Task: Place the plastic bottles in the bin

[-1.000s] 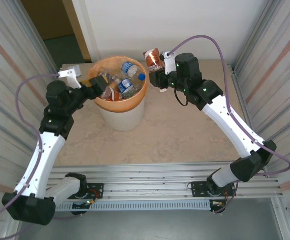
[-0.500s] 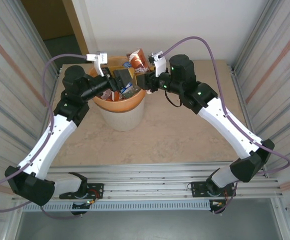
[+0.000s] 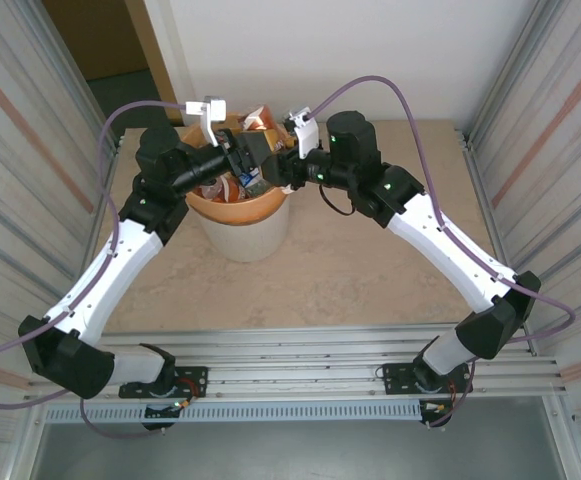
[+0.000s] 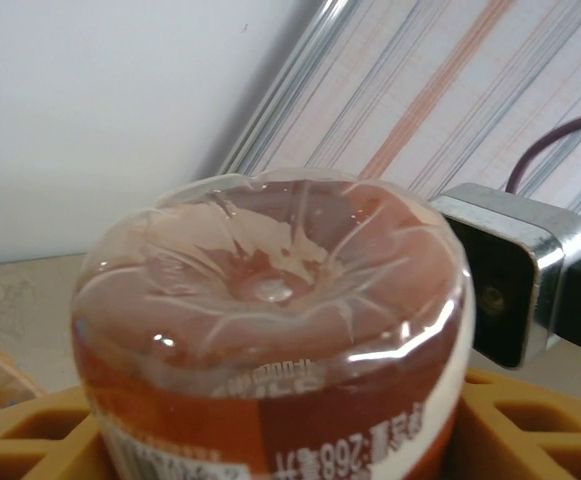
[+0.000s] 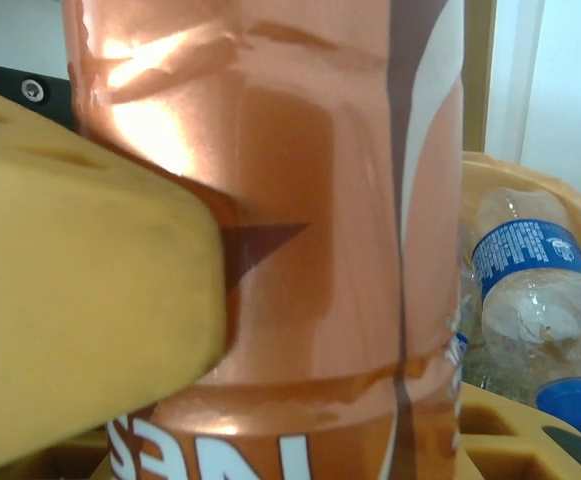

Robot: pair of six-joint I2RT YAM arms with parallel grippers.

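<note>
**Brown bottle held over the bin, both tools meeting at it**

The two arms reached in from either side and met above the bin, which stood on the table near its far left part, its orange liner folded over the rim. The right tool was clenched on a brown-labelled bottle. In the right wrist view, one yellow finger pad pressed into the label on the left and dented the plastic.

The left tool came at the same bottle from the other side. In the left wrist view, the bottle's clear moulded base faced the camera and sat between the two yellow fingers, with both close against its sides. Whether they were actually gripping it, or just closing around it, I could not tell.

The bottle hung over the bin's mouth, above the rim and not yet inside. Below and behind it, a clear bottle with a blue label lay in the bin among others.
</note>
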